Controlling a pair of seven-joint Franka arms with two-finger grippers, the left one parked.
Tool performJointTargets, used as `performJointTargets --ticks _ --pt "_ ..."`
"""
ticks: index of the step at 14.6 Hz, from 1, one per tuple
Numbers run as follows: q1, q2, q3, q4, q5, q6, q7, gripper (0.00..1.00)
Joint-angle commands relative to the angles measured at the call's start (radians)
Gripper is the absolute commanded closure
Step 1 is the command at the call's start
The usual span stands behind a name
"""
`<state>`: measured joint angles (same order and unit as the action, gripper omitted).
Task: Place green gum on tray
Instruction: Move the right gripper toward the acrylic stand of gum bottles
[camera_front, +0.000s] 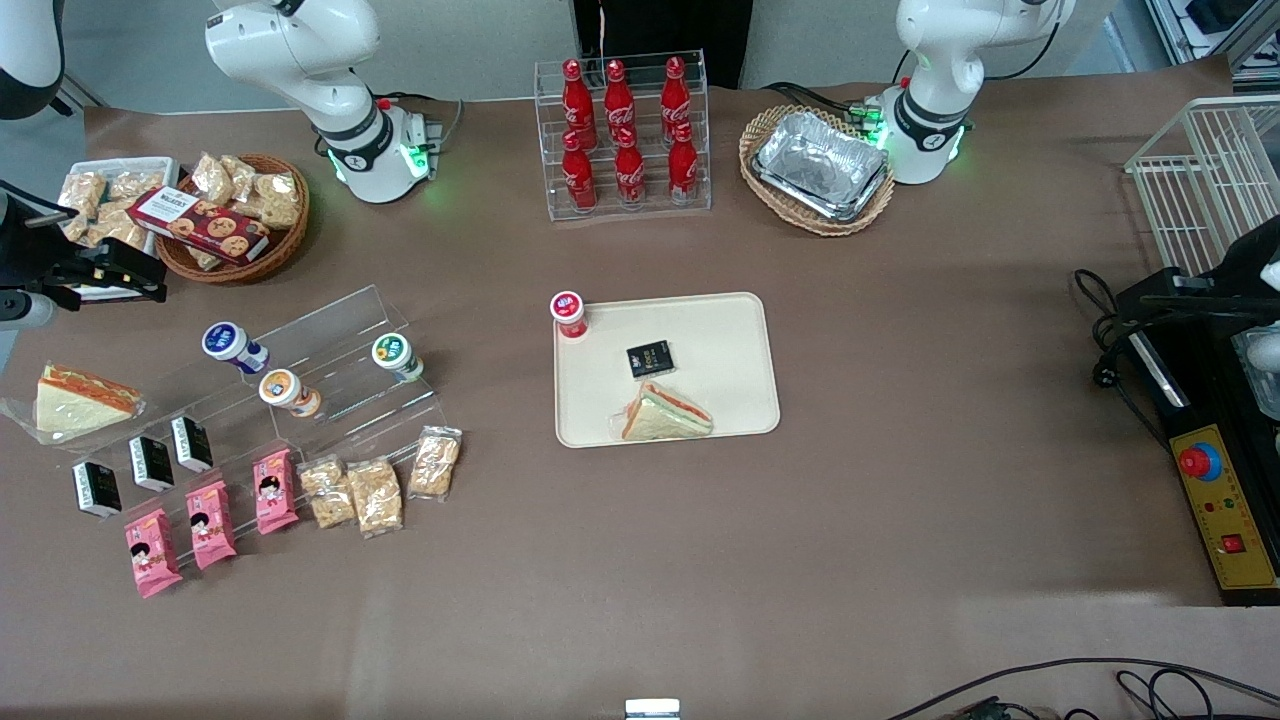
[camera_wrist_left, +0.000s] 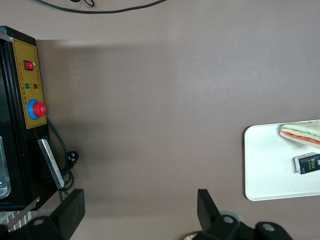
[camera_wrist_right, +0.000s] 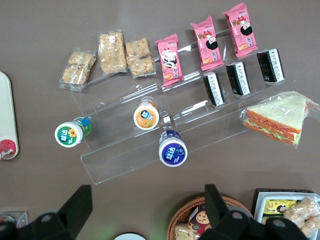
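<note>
Green-lidded, round little green gum (camera_front: 396, 355) sitting on the clear acrylic stepped rack (camera_front: 330, 375), well apart from the smooth beige tray (camera_front: 730, 330). Wrist view: gripper (camera_wrist_right: 145, 210) hovering above, fingers spread wide, nothing held.

Glossy white rounded arm housings with black joint rings and green glowing lights at the bases — the gripper (camera_wrist_right: 145, 212) has broad, matte black fingers, round screws behind.
</note>
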<state>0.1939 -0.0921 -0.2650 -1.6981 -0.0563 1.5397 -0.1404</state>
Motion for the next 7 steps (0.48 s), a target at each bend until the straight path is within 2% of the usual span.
performJointTargets --ticks 1,4,6,7 --pt "0.004 -0.023 -0.002 -0.020 -0.011 0.008 0.012 0.00" --pt "0.006 -0.021 0.000 -0.015 0.003 0.011 0.010 0.00" --pt "0.012 -0.021 0.003 -0.015 0.050 0.013 0.015 0.00" --pt "0.033 -0.023 0.018 -0.011 0.053 0.013 0.016 0.00"
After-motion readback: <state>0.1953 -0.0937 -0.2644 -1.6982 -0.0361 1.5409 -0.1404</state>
